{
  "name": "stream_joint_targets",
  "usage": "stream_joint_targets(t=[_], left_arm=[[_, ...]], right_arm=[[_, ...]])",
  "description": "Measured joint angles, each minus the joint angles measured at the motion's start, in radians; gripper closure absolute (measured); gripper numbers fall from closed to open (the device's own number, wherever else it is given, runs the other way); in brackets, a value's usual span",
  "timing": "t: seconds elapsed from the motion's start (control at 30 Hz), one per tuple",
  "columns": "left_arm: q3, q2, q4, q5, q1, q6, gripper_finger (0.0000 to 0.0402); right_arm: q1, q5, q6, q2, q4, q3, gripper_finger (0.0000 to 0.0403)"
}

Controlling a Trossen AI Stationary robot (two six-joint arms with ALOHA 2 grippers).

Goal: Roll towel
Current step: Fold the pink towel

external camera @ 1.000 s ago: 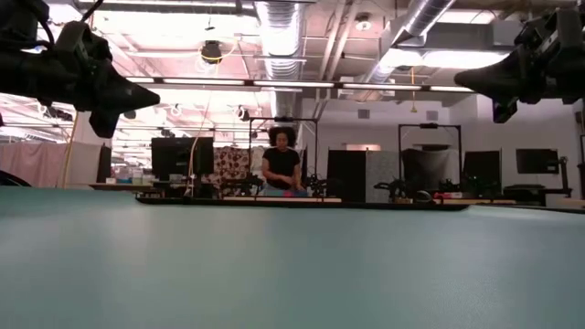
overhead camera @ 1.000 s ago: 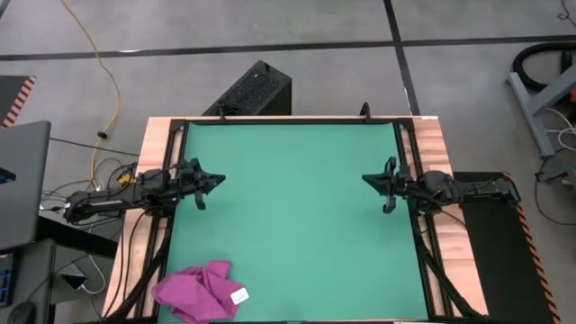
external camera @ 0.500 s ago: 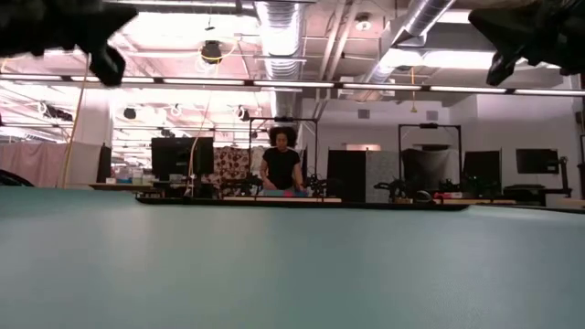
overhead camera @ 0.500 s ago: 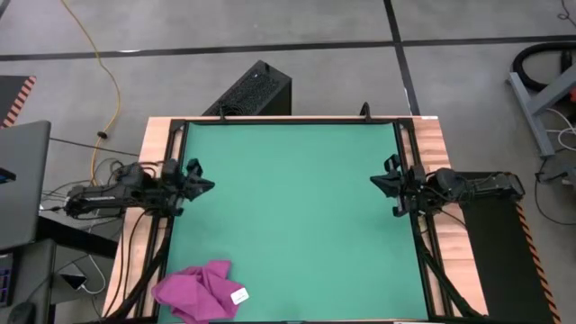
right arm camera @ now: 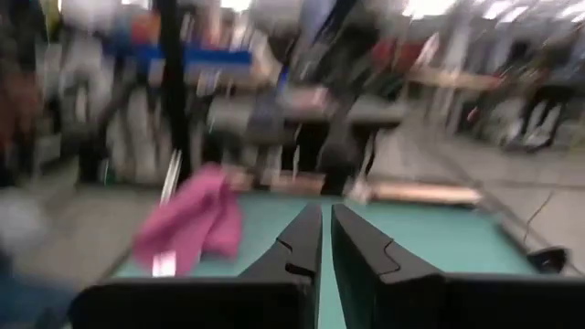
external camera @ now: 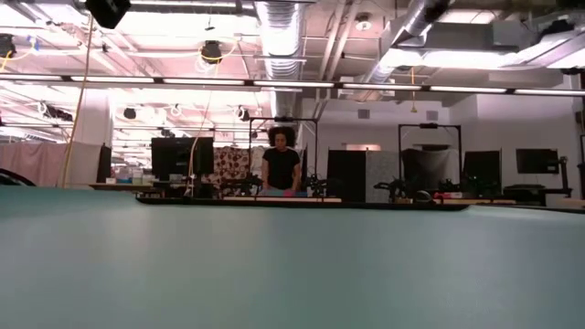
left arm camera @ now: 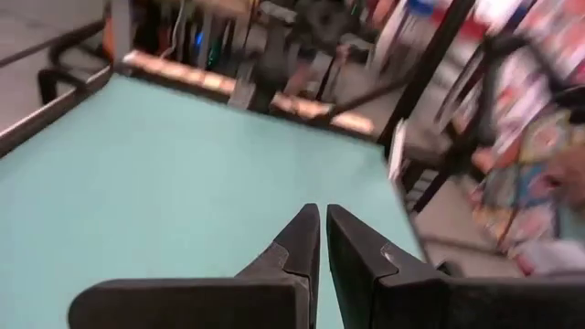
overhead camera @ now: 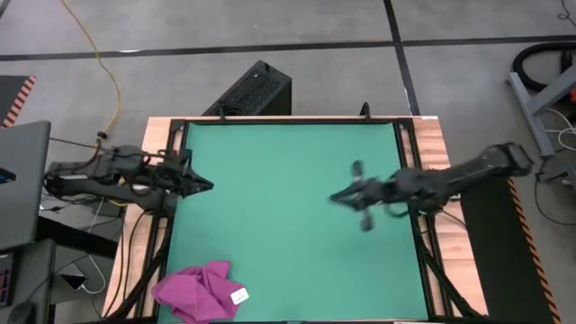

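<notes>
The magenta-purple towel (overhead camera: 196,290) lies crumpled in a heap on the green mat at the table's near left corner, with its white tag (overhead camera: 239,295) at its right edge. It also shows in the right wrist view (right arm camera: 190,222). My left gripper (overhead camera: 205,186) is shut and empty over the mat's left edge (left arm camera: 322,216). My right gripper (overhead camera: 337,196) is slightly open and empty, above the mat right of its middle and pointing toward the towel (right arm camera: 326,216). Neither gripper is near the towel.
A black frame (overhead camera: 288,121) runs around the green mat, with wooden strips outside it. A black box (overhead camera: 252,90) stands beyond the far edge and a laptop (overhead camera: 22,184) to the left. A person (external camera: 281,166) stands far off in the room.
My left gripper has drawn back toward the table's left edge and risen out of the low view. My right gripper first drew back toward the right edge, then swung out fast toward the table's middle and turned to face the near left corner. The towel has kept still.
</notes>
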Motion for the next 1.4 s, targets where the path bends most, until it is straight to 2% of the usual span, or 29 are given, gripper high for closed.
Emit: stream_joint_targets(t=[0.17,0.3,0.57,0.7,0.83,1.03,1.23,1.4], left_arm=[[0.070,0.085,-0.003,-0.064,-0.006,0.066,0.0388],[0.105,0.101,-0.003,-0.092,-0.006,0.112,0.0388],[0.116,0.074,-0.006,-0.103,-0.006,0.219,0.0388],[0.116,0.070,-0.010,-0.131,-0.006,0.262,0.0388],[0.116,0.072,-0.020,-0.156,-0.006,0.281,0.0388],[0.116,0.071,-0.041,-0.162,-0.006,0.264,0.0388],[0.116,0.071,-0.080,-0.161,-0.006,0.200,0.0388],[0.116,0.071,-0.100,-0.161,-0.006,0.174,0.0388]], right_arm=[[0.069,0.022,-0.082,0.397,-0.053,0.255,0.0343],[0.104,0.023,-0.085,0.638,-0.032,0.453,0.0330],[0.148,0.023,-0.058,1.039,-0.038,0.795,0.0244],[0.153,0.002,-0.013,1.191,-0.053,0.954,0.0197],[0.175,-0.011,0.033,1.299,-0.041,1.117,0.0175],[0.231,0.011,0.068,1.466,-0.049,1.342,0.0181],[0.280,0.131,0.077,1.606,-0.080,1.554,0.0188],[0.300,0.192,0.078,1.696,-0.097,1.659,0.0188]])
